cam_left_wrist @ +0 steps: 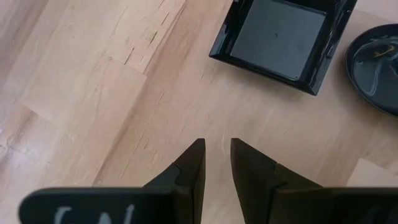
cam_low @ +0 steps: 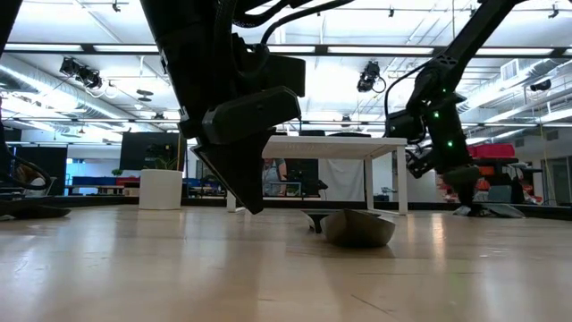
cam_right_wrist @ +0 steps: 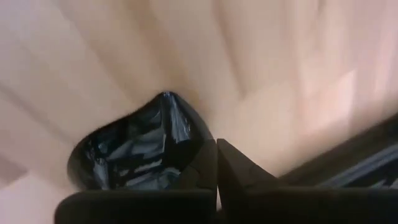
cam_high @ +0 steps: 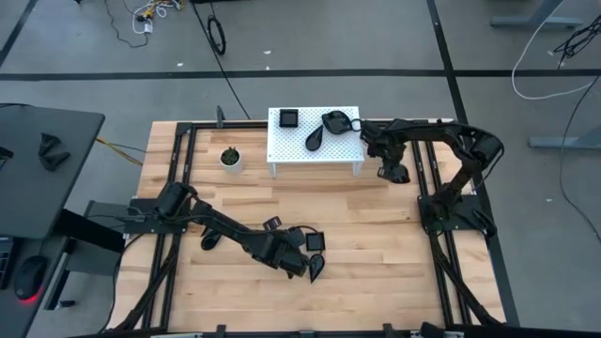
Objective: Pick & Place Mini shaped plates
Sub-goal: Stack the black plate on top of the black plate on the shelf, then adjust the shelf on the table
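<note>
Nearest the low camera, the left gripper (cam_low: 239,170) is hanging just above the wooden table (cam_high: 376,253), its fingers drawn almost together and clasping nothing. Just to its right a teardrop plate (cam_high: 316,268) is lying on the boards, and a square plate (cam_high: 315,241) is sitting just behind that one; the left wrist view is showing the square plate (cam_left_wrist: 283,38) straight ahead of the fingertips (cam_left_wrist: 194,163), with the teardrop's rim at its side. Judging from this, the left arm is the nearer one and would need to reach forward, towards the square plate's near edge. Farther back, the white stand (cam_high: 282,150) is carrying three more plates. At the far right, the right gripper (cam_high: 392,172) is hovering beside the stand, its fingers pinched on the rim of a glossy plate (cam_right_wrist: 134,152).
</note>
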Tool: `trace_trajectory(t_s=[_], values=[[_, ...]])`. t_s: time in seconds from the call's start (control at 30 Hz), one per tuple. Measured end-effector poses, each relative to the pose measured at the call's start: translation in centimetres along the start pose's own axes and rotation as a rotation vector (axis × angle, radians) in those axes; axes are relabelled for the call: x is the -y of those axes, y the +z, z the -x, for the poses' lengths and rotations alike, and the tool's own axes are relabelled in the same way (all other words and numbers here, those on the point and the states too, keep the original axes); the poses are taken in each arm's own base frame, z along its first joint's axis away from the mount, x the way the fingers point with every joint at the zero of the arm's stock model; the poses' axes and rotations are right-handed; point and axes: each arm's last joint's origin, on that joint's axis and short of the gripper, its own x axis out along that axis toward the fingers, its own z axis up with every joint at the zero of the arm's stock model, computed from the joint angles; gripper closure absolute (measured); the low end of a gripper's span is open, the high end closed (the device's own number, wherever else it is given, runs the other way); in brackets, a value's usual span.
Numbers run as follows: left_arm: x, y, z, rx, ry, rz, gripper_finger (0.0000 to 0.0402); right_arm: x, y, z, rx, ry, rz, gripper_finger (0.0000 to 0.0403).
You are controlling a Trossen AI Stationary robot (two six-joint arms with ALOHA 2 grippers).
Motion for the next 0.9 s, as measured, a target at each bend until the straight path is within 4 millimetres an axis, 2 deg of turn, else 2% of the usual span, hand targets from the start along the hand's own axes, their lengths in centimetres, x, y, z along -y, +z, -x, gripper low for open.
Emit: trace_trajectory(t_s=[0.2, 0.37, 0.63, 0.9], values=[[0.0, 0.0, 0.0, 0.0, 0.0, -0.001, 0.0321, -1.4, -0.7, 0.4, -0.069, 0.121, -0.083, 0.04], [0.0, 0.0, 0.0, 0.0, 0.0, 0.0, 0.0321, -3.7, -0.9, 0.9, -0.113, 0.242, -0.083, 0.04], [0.0, 0.0, 0.0, 0.0, 0.0, 0.0, 0.0321, -7.1, -1.7, 1.5, -0.147, 0.21, -0.004, 0.0401], [0.0, 0.0, 0.0, 0.0, 0.0, 0.0, 0.0321, -8.3, -3.8, 4.7, -0.041, 0.163, -0.012, 0.0401]])
